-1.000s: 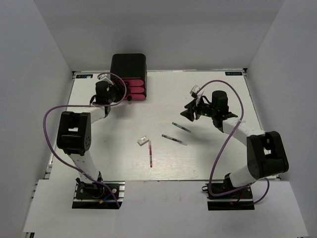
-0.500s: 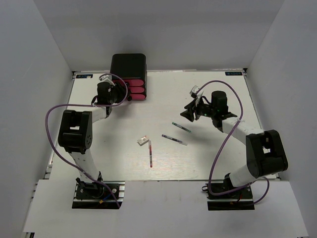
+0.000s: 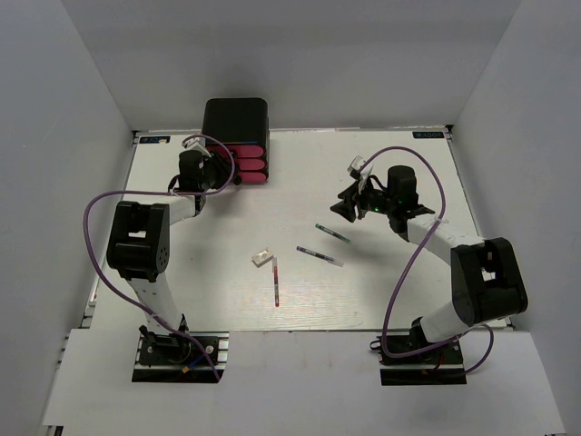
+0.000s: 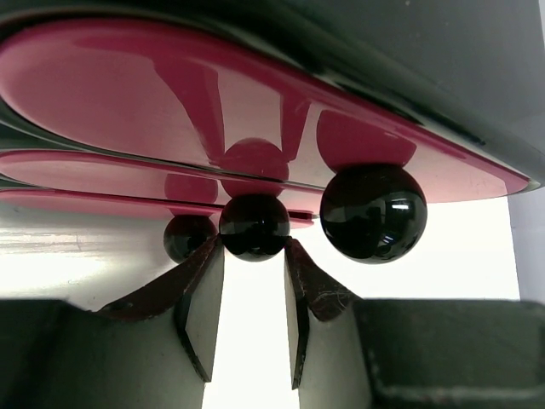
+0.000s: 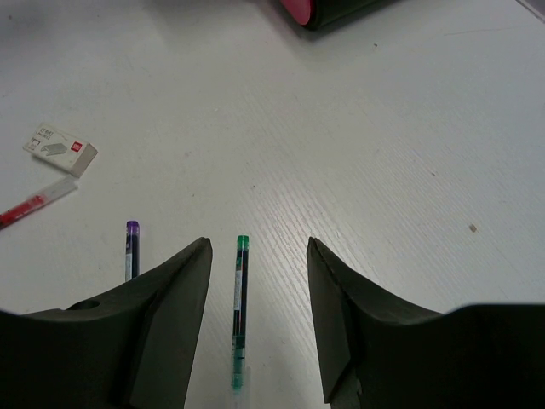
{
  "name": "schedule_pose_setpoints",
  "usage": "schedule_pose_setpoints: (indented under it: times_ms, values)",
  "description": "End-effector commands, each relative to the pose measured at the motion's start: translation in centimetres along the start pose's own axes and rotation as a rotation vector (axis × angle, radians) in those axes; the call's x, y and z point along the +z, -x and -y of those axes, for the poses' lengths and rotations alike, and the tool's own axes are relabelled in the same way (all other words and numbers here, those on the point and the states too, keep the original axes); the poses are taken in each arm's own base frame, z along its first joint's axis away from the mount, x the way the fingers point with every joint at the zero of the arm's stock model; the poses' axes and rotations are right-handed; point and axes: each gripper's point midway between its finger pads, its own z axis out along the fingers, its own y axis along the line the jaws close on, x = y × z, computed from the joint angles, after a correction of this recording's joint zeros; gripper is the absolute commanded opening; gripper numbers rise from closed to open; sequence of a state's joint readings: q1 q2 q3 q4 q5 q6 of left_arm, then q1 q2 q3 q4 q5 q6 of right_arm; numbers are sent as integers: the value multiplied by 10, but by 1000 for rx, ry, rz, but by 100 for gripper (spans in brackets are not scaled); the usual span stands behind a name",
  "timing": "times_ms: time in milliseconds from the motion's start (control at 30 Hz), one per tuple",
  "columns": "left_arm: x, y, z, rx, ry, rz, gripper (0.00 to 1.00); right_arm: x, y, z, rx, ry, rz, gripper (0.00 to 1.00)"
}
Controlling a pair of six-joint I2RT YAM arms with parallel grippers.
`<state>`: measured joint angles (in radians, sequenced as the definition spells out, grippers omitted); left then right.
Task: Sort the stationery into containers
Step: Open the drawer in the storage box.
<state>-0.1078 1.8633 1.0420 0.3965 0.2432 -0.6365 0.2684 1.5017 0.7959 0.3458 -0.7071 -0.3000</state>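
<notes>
The glossy black box [image 3: 235, 116] holds three pink drawers [image 3: 251, 165] with black knobs. My left gripper [image 3: 222, 173] is at the drawer fronts. In the left wrist view the fingertips [image 4: 213, 256] pinch the middle knob [image 4: 254, 226] from both sides, below a pink drawer front [image 4: 153, 94]. My right gripper [image 3: 348, 208] is open above a green-capped pen [image 3: 332, 233], which lies between the jaws in the right wrist view [image 5: 239, 311]. A purple-capped pen [image 3: 319, 256], a red pen [image 3: 275, 283] and a small white-pink block [image 3: 262, 257] lie mid-table.
Two more knobs flank the held one, a large one on the right [image 4: 373, 211] and a small one on the left [image 4: 187, 237]. The right wrist view shows the purple-capped pen [image 5: 131, 251], the block [image 5: 60, 149] and the red pen [image 5: 34, 203] to the left.
My left gripper has edged a little closer to the drawers and closed round the middle knob. The right gripper and the loose stationery have hardly moved.
</notes>
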Motion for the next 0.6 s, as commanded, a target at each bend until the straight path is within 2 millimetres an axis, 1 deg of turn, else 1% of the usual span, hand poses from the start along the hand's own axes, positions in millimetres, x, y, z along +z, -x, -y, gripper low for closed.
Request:
schedule_pose_setpoints:
  times_ms: [0, 33, 67, 100, 133, 167, 200, 233, 267, 400, 433, 467, 567]
  values:
    - [-1, 7, 6, 9, -13, 31, 31, 1, 18, 8, -53, -11, 40, 55]
    - [-2, 4, 4, 9, -11, 28, 29, 1, 18, 9, -53, -13, 38, 55]
    - [-3, 6, 8, 11, -24, 30, 28, 1, 17, 9, -51, -15, 38, 55]
    - [-4, 1, 4, -2, -16, 19, 28, 1, 17, 8, -50, -10, 39, 55]
    - [-7, 0, 5, -1, -17, 20, 26, 0, 18, 7, -52, -9, 41, 55]
    - [-9, 6, 10, 3, -28, 35, 25, 1, 18, 7, -51, -9, 41, 55]
    - [-10, 0, 6, 0, -21, 25, 25, 1, 16, 7, -49, -7, 38, 55]
    - [-13, -1, 6, 0, -20, 24, 24, 0, 18, 7, -55, -7, 44, 55]
    - [-13, -1, 6, 0, -20, 24, 23, 0, 16, 6, -48, -9, 40, 55]
    - [-26, -5, 9, -15, -34, 27, 22, 1, 17, 5, -49, -5, 43, 55]
    - [-29, -13, 10, -13, -39, 19, 22, 0, 18, 5, -50, -3, 46, 55]
    - [-35, -8, 16, -19, -52, 35, 22, 0, 18, 6, -48, -6, 46, 55]
    - [-46, -20, 11, -33, -43, 23, 22, 0, 16, 5, -49, -4, 45, 55]
